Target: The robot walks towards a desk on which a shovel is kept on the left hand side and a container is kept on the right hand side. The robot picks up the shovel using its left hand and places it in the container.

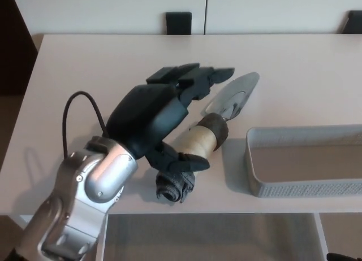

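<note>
A small shovel lies diagonally on the white desk (pixel 90 63). Its grey metal blade (pixel 235 94) points to the far right, and its pale wooden handle (pixel 199 141) ends in a dark grey wrapped grip (pixel 175 185) near the front edge. My left hand (pixel 155 120) hovers open over the left side of the handle. The two fingers (pixel 195 77) stretch toward the blade and the thumb (pixel 186 162) lies across the handle's near end, not closed on it. A light grey container (pixel 283 187) stands to the right of the shovel. Only a dark tip of my right hand shows, at the bottom right corner.
Two small black blocks show at the desk's far edge, in front of a white wall. The desk's left edge borders a dark floor area. My silver forearm (pixel 85 204) with a black cable crosses the front left corner.
</note>
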Robot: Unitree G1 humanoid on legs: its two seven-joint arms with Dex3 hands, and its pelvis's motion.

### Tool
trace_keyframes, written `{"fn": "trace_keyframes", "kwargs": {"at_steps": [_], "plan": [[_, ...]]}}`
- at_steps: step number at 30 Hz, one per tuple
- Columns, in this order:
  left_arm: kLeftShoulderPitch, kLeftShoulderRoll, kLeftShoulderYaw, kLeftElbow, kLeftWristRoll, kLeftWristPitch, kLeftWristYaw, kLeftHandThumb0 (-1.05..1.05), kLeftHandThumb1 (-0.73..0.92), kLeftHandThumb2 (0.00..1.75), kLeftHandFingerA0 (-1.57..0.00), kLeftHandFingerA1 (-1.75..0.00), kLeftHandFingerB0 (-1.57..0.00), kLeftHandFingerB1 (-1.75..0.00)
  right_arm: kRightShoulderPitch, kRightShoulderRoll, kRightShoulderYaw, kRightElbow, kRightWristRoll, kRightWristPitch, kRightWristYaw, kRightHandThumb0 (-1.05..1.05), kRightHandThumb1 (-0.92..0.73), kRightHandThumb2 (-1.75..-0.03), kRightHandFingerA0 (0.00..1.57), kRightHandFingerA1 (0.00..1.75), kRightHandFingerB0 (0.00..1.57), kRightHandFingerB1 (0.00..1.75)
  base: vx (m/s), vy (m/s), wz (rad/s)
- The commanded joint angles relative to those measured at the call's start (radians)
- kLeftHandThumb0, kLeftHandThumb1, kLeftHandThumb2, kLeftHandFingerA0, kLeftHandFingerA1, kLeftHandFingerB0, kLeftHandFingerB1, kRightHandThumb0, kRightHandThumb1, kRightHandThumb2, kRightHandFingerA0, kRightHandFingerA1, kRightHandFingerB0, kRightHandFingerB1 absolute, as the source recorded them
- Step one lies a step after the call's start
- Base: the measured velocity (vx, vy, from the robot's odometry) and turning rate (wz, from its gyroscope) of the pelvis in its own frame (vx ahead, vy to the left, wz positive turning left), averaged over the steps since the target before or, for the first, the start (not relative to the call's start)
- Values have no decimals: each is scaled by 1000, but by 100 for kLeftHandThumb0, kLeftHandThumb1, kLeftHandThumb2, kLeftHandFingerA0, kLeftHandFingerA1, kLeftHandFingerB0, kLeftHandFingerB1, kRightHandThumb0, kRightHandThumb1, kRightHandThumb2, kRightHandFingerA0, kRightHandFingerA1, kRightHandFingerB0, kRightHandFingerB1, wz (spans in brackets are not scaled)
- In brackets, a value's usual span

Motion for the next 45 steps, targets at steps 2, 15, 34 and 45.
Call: {"fn": "trace_keyframes", "kwargs": {"at_steps": [2,15,34,45], "plan": [[63,-4,-102,85,364,259,80,-58,34,76,0,-14,0,-16,-7,-28,0,4,-6,4,-6,-31,-56,-56,76,50,45,40,0,0,0],[98,-98,-150,83,421,325,102,-57,34,77,0,-19,-6,-22,-3,-30,5,0,-7,11,1,-31,-57,-57,75,51,46,40,0,0,0],[75,-128,-128,134,490,330,174,-66,44,55,-2,-27,-2,-26,0,-46,28,-1,-13,5,7,-42,-46,-74,71,61,46,51,0,0,0],[63,-131,-124,186,518,335,179,-58,35,77,0,-23,0,-18,-7,-51,31,11,-10,0,22,-42,-46,-76,72,62,51,54,0,0,0]]}}
